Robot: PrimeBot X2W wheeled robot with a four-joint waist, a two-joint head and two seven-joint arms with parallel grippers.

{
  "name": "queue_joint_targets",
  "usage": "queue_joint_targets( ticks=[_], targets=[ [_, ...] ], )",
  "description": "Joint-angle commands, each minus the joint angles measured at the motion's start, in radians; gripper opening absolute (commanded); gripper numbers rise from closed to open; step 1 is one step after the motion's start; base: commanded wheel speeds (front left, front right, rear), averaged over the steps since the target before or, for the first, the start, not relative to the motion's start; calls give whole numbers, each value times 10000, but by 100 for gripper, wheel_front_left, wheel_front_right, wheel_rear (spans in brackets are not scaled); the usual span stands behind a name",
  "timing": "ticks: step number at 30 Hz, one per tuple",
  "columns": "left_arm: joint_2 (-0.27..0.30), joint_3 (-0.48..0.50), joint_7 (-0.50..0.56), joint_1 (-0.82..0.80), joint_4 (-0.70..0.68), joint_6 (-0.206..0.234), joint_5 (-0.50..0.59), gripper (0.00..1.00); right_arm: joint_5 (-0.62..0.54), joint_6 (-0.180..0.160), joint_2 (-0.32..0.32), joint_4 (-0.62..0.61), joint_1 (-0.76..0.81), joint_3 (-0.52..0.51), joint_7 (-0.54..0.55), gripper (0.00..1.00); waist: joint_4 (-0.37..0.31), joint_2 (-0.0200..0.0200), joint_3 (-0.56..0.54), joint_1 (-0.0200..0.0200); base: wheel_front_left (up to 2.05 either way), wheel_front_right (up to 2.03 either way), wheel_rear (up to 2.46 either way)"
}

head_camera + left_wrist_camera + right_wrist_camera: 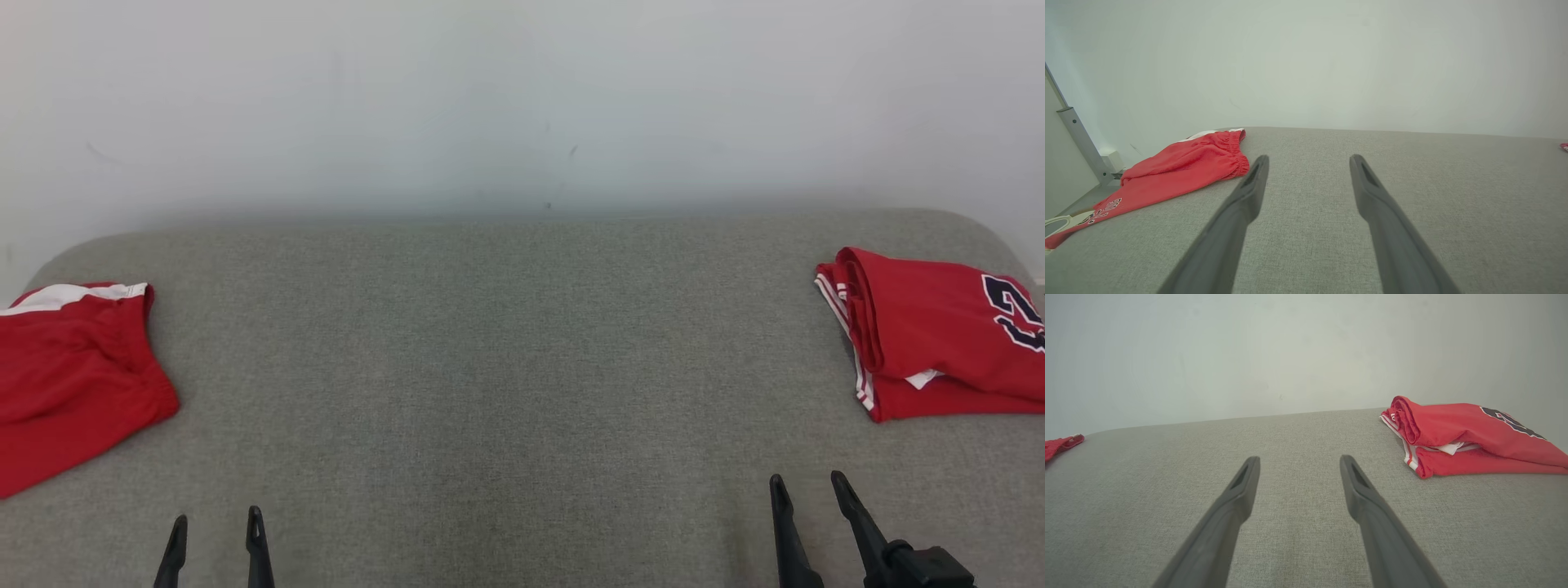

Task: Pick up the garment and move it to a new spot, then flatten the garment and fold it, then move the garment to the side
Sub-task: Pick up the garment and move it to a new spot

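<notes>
Pausing between stages of the job, by the look of it, the left gripper (218, 516) and the right gripper (807, 478) sit at the bottom edge of the frame with their dark fingers spread as wide as they go. They grasp nothing, touch no cloth and point up the frame over the grey upholstered surface (522, 343). Farther up, at the right edge, a red jersey (931, 327) with white trim and a dark numeral lies folded in a compact stack. It appears finished and set aside, well apart from the right gripper. At the left edge, red shorts (73, 376) with a white band lie loose and rumpled, running off the frame. They appear to be the garment awaiting pickup, so the move, flattening, folding and shift to the side all seem left to do. The wide middle between the two garments is bare fabric, and a pale wall (522, 98) closes the top of the frame.
</notes>
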Motion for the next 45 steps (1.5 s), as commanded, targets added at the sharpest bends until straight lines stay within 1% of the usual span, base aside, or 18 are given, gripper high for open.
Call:
queue_joint_targets(
  ticks=[1, 6, 18, 30, 37, 45],
  targets=[
    [-5, 62, -31, 177, -40, -21, 51, 100, 70, -22, 37, 24, 114, 28, 6, 100, 154, 0, 35, 0, 0, 0, 0],
    [-6, 76, -31, 83, -1, -2, 3, 100, 109, -22, 25, 32, 138, 94, 5, 100, 795, 0, 137, 0, 0, 0, 0],
    [-6, 25, -30, -198, 135, 102, -102, 100, 177, -22, -14, 118, -119, 318, 5, 100, 2570, 0, 294, 0, 0, 0, 0],
    [-6, 177, -30, -254, 437, 92, -47, 100, 225, -22, 17, 194, -182, 612, 6, 100, 3993, 0, 226, 0, 0, 0, 0],
    [-5, 284, -30, -113, 565, 87, -36, 100, 206, -22, 56, 251, -190, 724, 5, 100, 4336, 0, 139, 0, 0, 0, 0],
    [-6, 350, -30, -77, 665, 98, -63, 100, 239, -22, 67, 294, -139, 802, 6, 100, 4394, 0, 117, 0, 0, 0, 0]
  ],
)
